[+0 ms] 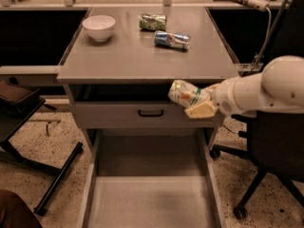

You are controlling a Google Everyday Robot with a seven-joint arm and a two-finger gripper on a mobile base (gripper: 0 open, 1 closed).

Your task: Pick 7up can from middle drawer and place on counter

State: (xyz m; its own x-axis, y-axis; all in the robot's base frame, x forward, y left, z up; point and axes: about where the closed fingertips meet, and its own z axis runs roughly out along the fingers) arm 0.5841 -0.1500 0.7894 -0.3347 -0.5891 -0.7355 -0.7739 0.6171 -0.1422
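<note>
- Camera view is showing the middle drawer nearest, pulled out, its floor lying bare with nothing in it.
- Above it, the gripper is hanging in front of the cabinet, at the right half of the drawer front, right of its black handle, just under the counter's front rim.
- Gripper is pinching the 7up can between its fingers; the can is sitting tilted, clear of the drawer, not yet over the counter.
- Risk, judging: the can is riding at rim height, so a straight move inward is likely clipping the edge and twisting it out of the pinch.
- Risk, judging: releasing it tilted is inviting a topple and roll off the front edge.
- Risk, judging: the white arm reaching too deep is nudging the blue can, lying on its side mid-counter.
- Farther back, the dark green can is lying near the white bowl; the bowl is showing nothing inside.
</note>
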